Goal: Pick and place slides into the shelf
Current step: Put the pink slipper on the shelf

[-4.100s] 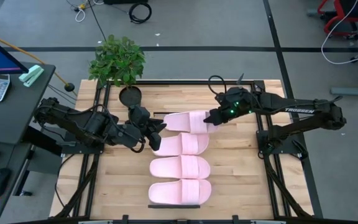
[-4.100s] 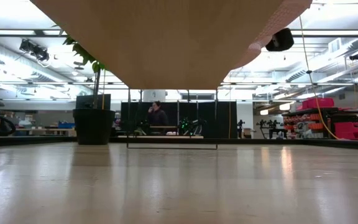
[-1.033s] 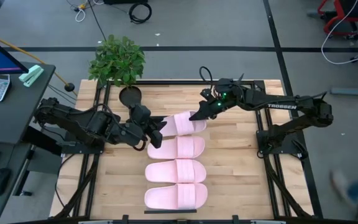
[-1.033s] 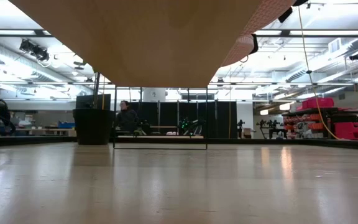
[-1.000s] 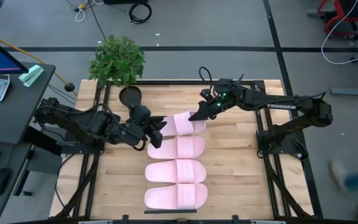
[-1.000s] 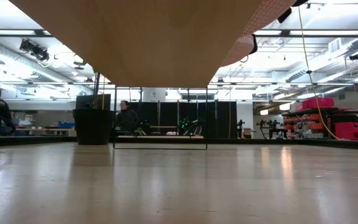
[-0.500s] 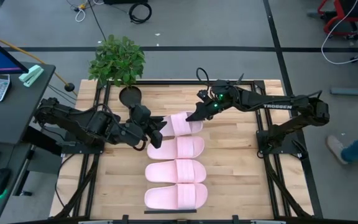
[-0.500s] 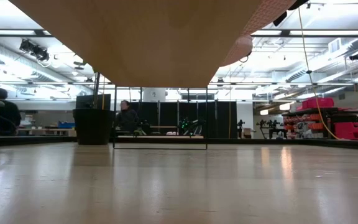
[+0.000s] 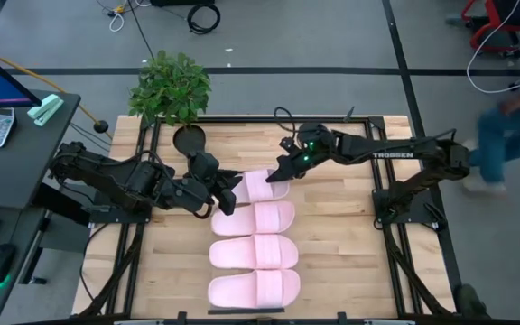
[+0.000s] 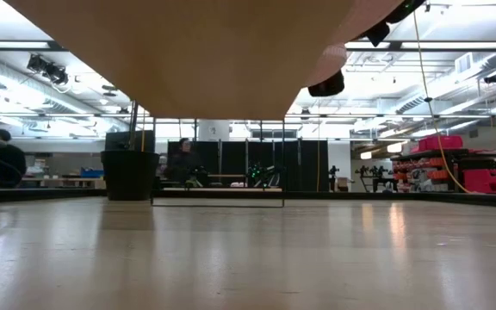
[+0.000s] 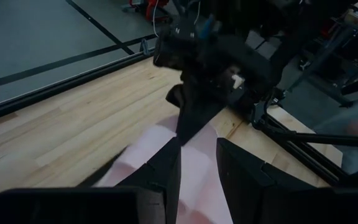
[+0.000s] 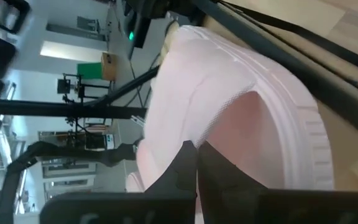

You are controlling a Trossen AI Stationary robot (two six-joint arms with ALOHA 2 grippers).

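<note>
- Slides (image 9: 253,253) lie in a column at the table's (image 9: 350,262) middle, four pale pink sandals side by side.
- Left gripper (image 9: 227,191) is part open at the left end of the farthest slide (image 9: 262,185).
- Right gripper (image 9: 281,172), fingers pressed together, touches that slide's right end.
- Potted plant (image 9: 171,88) stands at the far-left corner.

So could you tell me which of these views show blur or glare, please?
High view: sharp on the slides, but a person at the right edge is motion-smeared. Low view: ceiling lights glare and reflect off the tabletop. Left wrist view: the right gripper is blurred. Right wrist view: the near slide looks soft.
</note>
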